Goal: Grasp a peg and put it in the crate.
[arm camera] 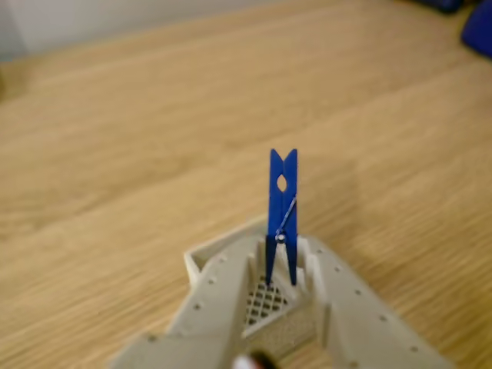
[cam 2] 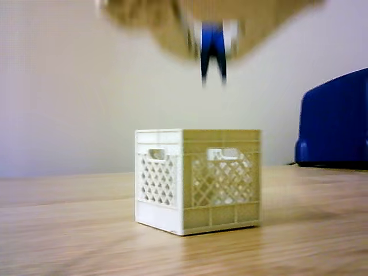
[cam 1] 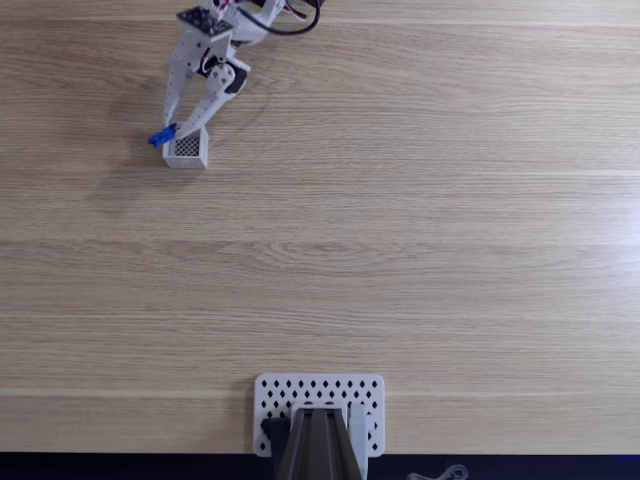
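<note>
My gripper (cam 1: 176, 130) is shut on the peg (cam 1: 161, 136), a slim bright blue clothes peg, at the far left of the table in the fixed view. The crate (cam 1: 187, 148), a small white open-top box with a dark mesh bottom, sits directly under the fingertips. In the other view the peg (cam 2: 213, 50) hangs legs down, clearly above the crate (cam 2: 198, 178), held by the blurred gripper (cam 2: 213, 31). In the wrist view the peg (arm camera: 282, 207) sticks out past the gripper (arm camera: 281, 257), and the crate (arm camera: 267, 304) shows beneath, between the fingers.
A larger white perforated plate (cam 1: 320, 398) lies at the near table edge with a dark block (cam 1: 315, 448) on it. A big dark blue object (cam 2: 336, 121) stands at the right in the other view. Bare wooden table (cam 1: 400, 250) stretches between.
</note>
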Robot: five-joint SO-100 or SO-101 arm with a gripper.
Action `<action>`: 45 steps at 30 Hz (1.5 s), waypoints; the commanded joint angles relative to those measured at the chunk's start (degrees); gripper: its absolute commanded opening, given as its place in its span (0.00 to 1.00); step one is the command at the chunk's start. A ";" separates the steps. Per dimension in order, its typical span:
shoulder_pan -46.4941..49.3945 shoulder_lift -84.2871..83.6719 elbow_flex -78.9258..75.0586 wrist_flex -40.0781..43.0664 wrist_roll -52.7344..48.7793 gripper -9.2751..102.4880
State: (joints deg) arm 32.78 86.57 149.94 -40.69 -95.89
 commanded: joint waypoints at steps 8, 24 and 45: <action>0.79 -1.85 -6.33 -1.32 0.44 0.09; 0.79 -1.23 -6.15 -1.23 0.53 0.28; -20.48 32.61 -6.15 31.90 41.13 0.07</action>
State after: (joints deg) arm 22.06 101.78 147.30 -20.83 -70.31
